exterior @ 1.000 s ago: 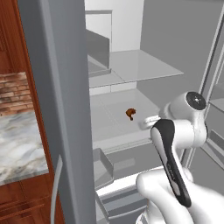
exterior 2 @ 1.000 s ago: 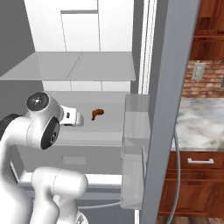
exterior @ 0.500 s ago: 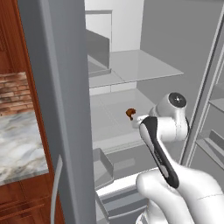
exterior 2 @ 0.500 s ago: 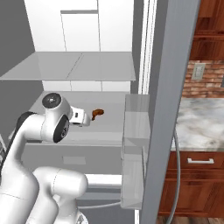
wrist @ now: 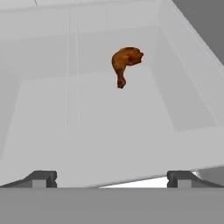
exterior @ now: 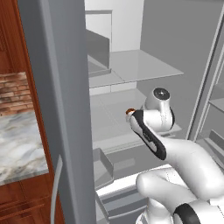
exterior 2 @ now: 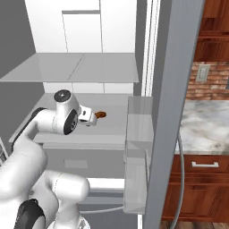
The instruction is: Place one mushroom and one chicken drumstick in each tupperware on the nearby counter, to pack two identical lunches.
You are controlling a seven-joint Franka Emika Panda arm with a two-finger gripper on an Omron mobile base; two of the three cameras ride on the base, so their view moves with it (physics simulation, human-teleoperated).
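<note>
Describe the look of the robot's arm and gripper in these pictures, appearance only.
The arm is glossy white with rounded, bulbous links. A black band runs along one link, a dark ring marks a lower joint, and a round grey cap closes the wrist joint. No cables show. The gripper ends in two small dark grey, blocky finger tips.

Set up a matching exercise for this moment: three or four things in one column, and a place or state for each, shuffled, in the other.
Things:
1. drumstick
2. gripper
3. counter
4. fridge door

Places or states:
A. swung open, seen edge-on near the camera
B. lying on a pale grey fridge shelf
C. veined marble over reddish-brown cabinets
D. jaws wide open, short of the food, holding nothing

Pairs: 1-B, 2-D, 3-C, 4-A
</note>
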